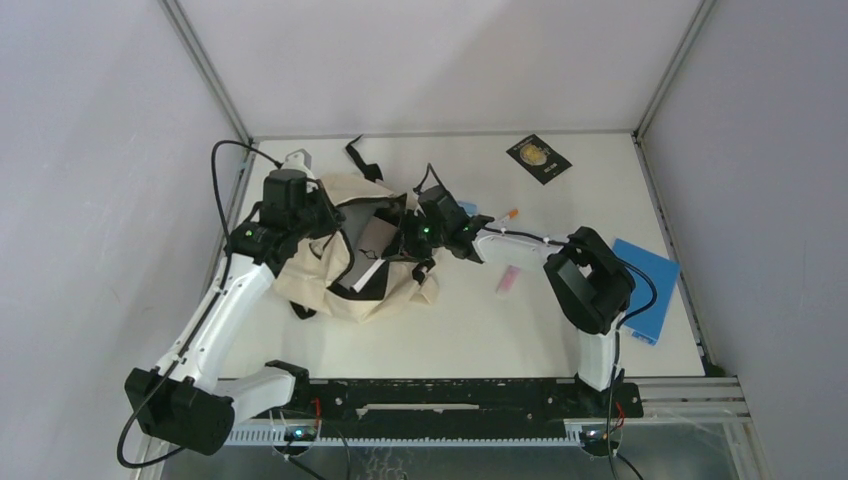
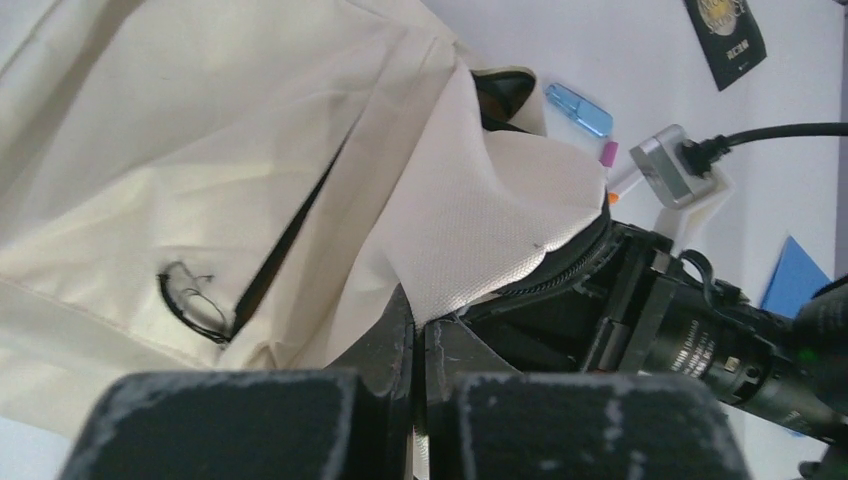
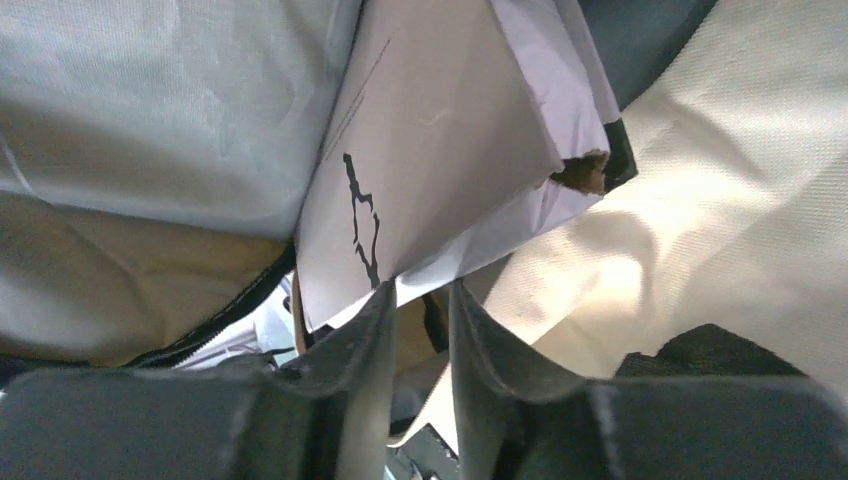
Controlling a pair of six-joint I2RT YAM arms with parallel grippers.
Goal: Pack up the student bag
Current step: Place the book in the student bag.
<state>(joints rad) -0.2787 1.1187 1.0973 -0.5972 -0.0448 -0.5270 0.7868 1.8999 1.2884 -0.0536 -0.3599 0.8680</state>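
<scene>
The cream student bag [image 1: 340,285] lies left of the table's middle with its mouth held open. My left gripper [image 1: 322,218] is at its upper left and is shut on a fold of the bag's pale lining [image 2: 480,220], pinched at the fingertips [image 2: 420,325]. My right gripper [image 1: 408,240] is at the bag's mouth from the right. Its jaws stand a little apart [image 3: 418,295], with nothing clearly between them. A white booklet [image 3: 440,150] with a black mark sits just past the tips, partly inside the bag [image 3: 720,200]; it also shows from above [image 1: 372,248].
A black card [image 1: 538,157] lies at the back. An orange-tipped pen [image 1: 508,214] and a pink eraser [image 1: 508,279] lie right of the bag. A blue folder [image 1: 645,285] is at the right edge. A small blue item [image 2: 578,108] lies right of the bag.
</scene>
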